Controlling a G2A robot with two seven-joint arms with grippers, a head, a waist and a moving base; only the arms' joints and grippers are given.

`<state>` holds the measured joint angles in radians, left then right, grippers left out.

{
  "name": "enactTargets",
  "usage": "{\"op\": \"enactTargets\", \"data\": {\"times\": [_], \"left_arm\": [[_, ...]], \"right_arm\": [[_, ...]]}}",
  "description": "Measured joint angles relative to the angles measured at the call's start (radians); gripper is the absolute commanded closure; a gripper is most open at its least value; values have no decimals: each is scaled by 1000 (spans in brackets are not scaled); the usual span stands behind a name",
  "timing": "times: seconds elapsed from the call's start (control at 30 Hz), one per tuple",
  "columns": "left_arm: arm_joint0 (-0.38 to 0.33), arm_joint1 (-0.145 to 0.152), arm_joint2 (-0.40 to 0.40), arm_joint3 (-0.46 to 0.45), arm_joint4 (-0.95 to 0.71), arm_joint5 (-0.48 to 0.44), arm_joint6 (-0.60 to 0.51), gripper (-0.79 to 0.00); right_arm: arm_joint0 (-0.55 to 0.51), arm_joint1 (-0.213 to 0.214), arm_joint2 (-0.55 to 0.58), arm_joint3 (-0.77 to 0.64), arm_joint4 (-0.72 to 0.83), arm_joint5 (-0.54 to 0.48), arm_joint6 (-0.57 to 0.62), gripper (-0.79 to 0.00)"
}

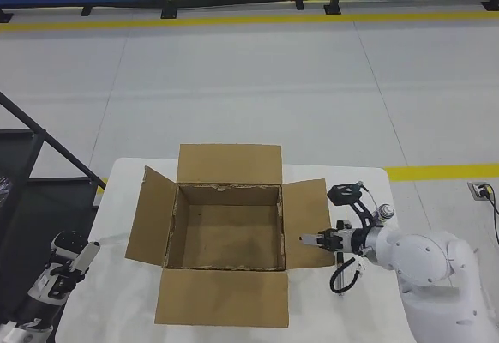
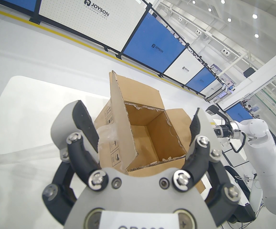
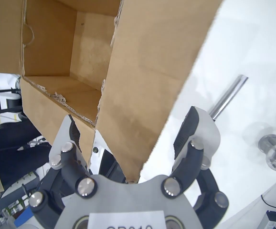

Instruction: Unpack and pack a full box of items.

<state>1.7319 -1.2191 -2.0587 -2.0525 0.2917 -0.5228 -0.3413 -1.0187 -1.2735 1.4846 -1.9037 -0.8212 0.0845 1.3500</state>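
Observation:
An open cardboard box (image 1: 225,231) stands in the middle of the white table (image 1: 352,317), all four flaps spread, and nothing shows inside it. My right gripper (image 1: 316,241) sits at the outer edge of the box's right flap (image 3: 152,72). It is open, and the flap's corner lies between its fingers (image 3: 191,125) in the right wrist view (image 3: 132,129). My left gripper (image 1: 82,255) hangs off the table's left edge, apart from the box (image 2: 147,129). It is open (image 2: 140,129) with nothing in it.
A metal rod (image 3: 228,96) and a small metal fitting (image 3: 274,151) lie on the table right of the box. Clear plastic film (image 2: 21,153) lies on the table at the box's left side. Black frame bars (image 1: 27,129) stand left of the table.

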Motion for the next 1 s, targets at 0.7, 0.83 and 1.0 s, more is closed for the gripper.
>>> {"op": "enactTargets", "data": {"times": [0.7,0.83,1.0], "left_arm": [[0,0,0,0,0,0,0,-785],[0,0,0,0,0,0,0,-785],[0,0,0,0,0,0,0,-785]], "right_arm": [[-57,8,40,-75,-65,74,-101,-785],[-29,10,39,-13,-128,193,-125,-785],[6,16,37,99,-208,238,-111,-785]]}}
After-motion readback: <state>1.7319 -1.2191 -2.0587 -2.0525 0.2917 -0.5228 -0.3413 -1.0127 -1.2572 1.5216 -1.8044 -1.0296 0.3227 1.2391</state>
